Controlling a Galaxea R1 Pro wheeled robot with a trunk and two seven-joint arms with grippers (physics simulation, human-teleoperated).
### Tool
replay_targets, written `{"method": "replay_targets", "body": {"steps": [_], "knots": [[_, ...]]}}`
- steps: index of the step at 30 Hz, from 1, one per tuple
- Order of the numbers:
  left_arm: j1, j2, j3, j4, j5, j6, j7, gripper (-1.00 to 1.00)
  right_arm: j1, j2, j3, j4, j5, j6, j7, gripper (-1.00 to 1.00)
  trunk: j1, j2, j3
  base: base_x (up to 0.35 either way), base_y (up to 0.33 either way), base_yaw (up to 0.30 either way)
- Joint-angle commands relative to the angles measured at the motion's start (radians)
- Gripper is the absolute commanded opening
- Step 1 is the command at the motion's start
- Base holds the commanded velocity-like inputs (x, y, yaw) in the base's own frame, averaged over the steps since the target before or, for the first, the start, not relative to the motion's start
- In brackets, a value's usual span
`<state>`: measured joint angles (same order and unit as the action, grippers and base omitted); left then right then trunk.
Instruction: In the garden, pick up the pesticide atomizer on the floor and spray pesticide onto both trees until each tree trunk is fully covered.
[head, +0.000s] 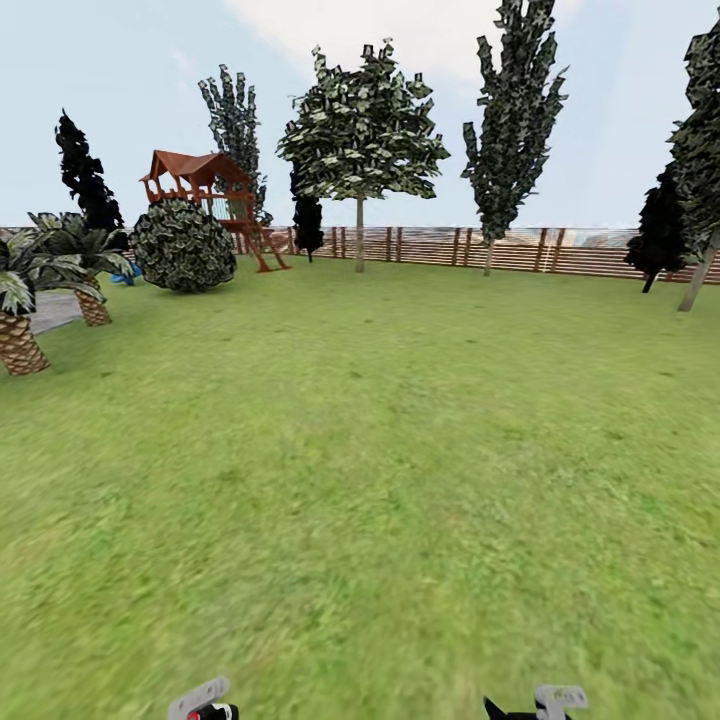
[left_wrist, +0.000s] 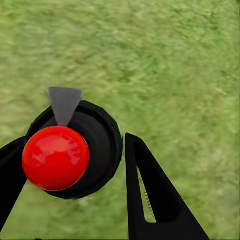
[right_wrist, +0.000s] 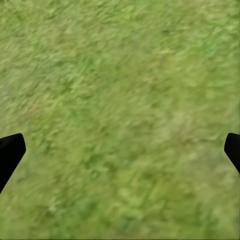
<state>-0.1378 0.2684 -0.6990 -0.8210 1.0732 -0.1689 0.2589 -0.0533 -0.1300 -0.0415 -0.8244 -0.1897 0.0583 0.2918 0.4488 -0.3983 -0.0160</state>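
Closest in, the left gripper (left_wrist: 75, 165) clasps a black, round-bodied object with a glossy red ball and grey cone tip, apparently the pesticide atomizer (left_wrist: 95, 145). The right gripper (right_wrist: 120, 150) hangs open over blurry grass. Far across the lawn (head: 380, 450), a leafy grey-trunked tree (head: 360, 235) stands before the slatted wooden fence (head: 520, 250).

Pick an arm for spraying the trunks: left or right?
Left, probably: the left gripper looks shut on the atomizer, nozzle pointing outward. The right gripper is open over grass.
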Motion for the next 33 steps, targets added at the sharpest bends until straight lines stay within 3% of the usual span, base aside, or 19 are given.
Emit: {"method": "replay_targets", "body": {"steps": [1,33], "knots": [[-0.002,0.002,-0.008,-0.001,0.010,-0.009,0.007,-1.00,0.000,0.000,-0.002,-0.001,-0.010,0.006,0.006,1.00,0.001,-0.002,-0.002,0.335,0.000,0.005],[-0.002,0.002,-0.008,-0.001,0.011,-0.008,0.008,-1.00,0.000,0.001,0.002,0.000,-0.007,0.006,0.004,1.00,0.001,-0.002,-0.002,0.335,0.000,0.000]]}}
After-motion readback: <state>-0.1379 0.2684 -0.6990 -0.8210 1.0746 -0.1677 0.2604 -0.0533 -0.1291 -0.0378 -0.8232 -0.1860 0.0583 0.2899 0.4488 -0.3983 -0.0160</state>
